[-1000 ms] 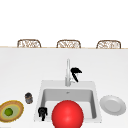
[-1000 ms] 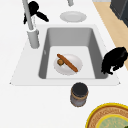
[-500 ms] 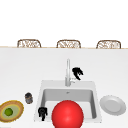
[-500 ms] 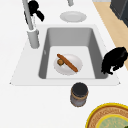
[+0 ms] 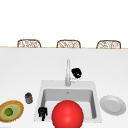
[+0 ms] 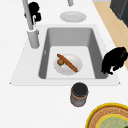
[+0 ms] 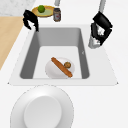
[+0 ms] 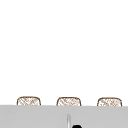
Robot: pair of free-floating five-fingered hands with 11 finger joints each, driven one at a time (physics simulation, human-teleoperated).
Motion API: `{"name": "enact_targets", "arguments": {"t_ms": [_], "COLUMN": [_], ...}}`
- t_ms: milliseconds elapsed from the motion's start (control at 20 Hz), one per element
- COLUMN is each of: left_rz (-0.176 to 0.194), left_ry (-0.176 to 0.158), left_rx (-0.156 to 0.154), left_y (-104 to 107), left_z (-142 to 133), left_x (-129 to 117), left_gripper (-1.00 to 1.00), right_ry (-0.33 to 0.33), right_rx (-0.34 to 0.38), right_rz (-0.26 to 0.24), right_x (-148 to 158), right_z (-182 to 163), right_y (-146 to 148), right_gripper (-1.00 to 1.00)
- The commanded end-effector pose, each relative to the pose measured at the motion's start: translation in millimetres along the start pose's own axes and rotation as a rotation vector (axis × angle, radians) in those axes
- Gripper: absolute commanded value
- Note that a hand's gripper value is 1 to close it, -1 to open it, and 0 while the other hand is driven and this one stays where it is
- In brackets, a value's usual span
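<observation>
The right hand [image 5: 76,72] hangs at the faucet [image 5: 67,72], just beside its upright neck, and in the right side view its fingers [image 7: 96,31] curl down around the small lever at the faucet's base, though whether they truly clamp it is hard to tell. No water shows at the spout, so my read is that the faucet work is barely begun: the hand is in place, the lever not visibly turned.

The left hand [image 5: 42,112] floats over the sink's front left corner, fingers [image 7: 35,24] hanging loosely curled and holding nothing.

Down in the sink [image 6: 25,72], a white plate [image 6: 76,62] lies on the basin floor with a long brown sausage-like piece [image 6: 67,62] across it and a small round brown bit [image 6: 60,62] touching its side.

On the white counter: a dark-lidded jar [image 5: 28,97] just left of the sink, a woven yellow bowl [image 5: 15,113] with a green fruit [image 5: 8,112] beyond it, and an empty grey plate [image 5: 113,105] on the right. A big red ball [image 5: 67,114] sits in front of the basin. Three wicker chair backs [image 5: 68,44] line the counter's far side.
</observation>
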Motion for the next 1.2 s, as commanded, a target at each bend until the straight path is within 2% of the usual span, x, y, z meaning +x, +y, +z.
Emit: {"name": "enact_targets", "arguments": {"t_ms": [0, 200, 650, 1000, 1100, 1150], "left_rz": [0.0, 0.0, 0.0, 0.0, 0.0, 0.0], "left_ry": [0.0, 0.0, 0.0, 0.0, 0.0, 0.0], "left_rx": [0.0, 0.0, 0.0, 0.0, 0.0, 0.0], "left_y": [0, 0, 0, 0, 0, 0], "left_z": [0, 0, 0, 0, 0, 0], "left_x": [0, 0, 0, 0, 0, 0], "left_gripper": [0.0, 0.0, 0.0, 0.0, 0.0, 0.0], "right_ry": [-0.044, 0.066, 0.255, 0.259, 0.275, 0.289], "right_rx": [0.054, 0.012, 0.046, 0.028, -0.006, -0.017], "right_rz": [-0.013, 0.048, 0.098, 0.099, 0.073, 0.081], "right_x": [9, 27, 51, 52, 56, 57], "right_z": [13, 10, 1, 4, 7, 9], "right_y": [-17, -11, -17, -14, -8, -8], "right_gripper": [1.0, 1.0, 1.0, 1.0, 1.0, 1.0]}}
